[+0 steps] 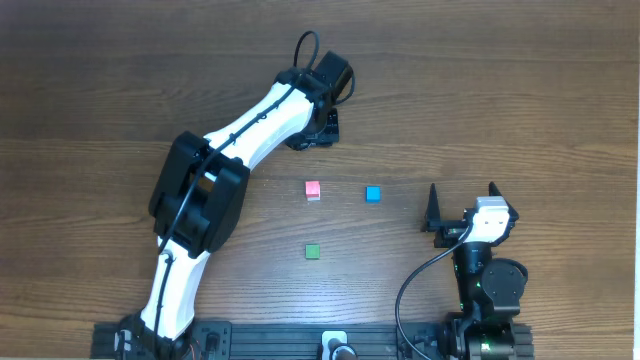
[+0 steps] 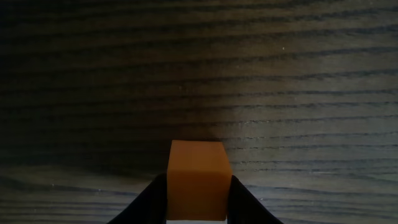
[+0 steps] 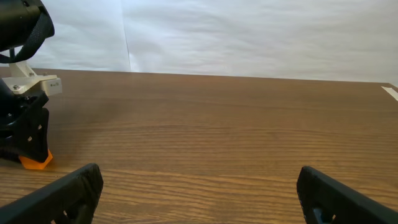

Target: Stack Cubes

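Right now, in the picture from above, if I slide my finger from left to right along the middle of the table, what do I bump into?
pink cube → blue cube → right tool

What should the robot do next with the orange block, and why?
Probably lift it a little. The left gripper has its fingers pressed against both sides of the orange cube, which seems to sit low on the table. The pink cube lies nearest, so it looks a likely base, and the orange one must rise to go on top.
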You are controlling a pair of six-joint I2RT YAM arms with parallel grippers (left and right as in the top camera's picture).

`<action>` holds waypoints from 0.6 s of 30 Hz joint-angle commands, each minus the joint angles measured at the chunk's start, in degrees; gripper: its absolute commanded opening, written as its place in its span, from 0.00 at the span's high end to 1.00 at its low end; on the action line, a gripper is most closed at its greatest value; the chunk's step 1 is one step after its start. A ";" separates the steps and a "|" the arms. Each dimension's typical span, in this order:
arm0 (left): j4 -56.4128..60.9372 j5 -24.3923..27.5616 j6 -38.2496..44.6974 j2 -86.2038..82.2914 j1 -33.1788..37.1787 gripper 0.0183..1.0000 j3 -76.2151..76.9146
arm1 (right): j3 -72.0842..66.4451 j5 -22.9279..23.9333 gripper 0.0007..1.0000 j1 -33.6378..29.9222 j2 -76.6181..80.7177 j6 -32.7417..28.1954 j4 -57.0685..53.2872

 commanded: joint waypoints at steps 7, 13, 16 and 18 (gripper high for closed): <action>0.13 -0.90 0.22 1.03 -0.07 0.76 0.96 | -0.52 -0.09 0.01 -0.33 -0.52 -0.07 0.15; 0.07 -0.90 0.22 0.44 -0.20 0.77 0.96 | -0.52 -0.09 0.01 -0.33 -0.52 -0.07 0.15; -0.85 -0.85 0.09 -1.53 -0.35 0.79 0.96 | -0.52 -0.09 0.01 -0.33 -0.52 -0.07 0.15; -1.75 -0.68 0.00 -3.37 -0.57 0.79 0.96 | -0.52 -0.09 0.01 -0.33 -0.52 -0.07 0.13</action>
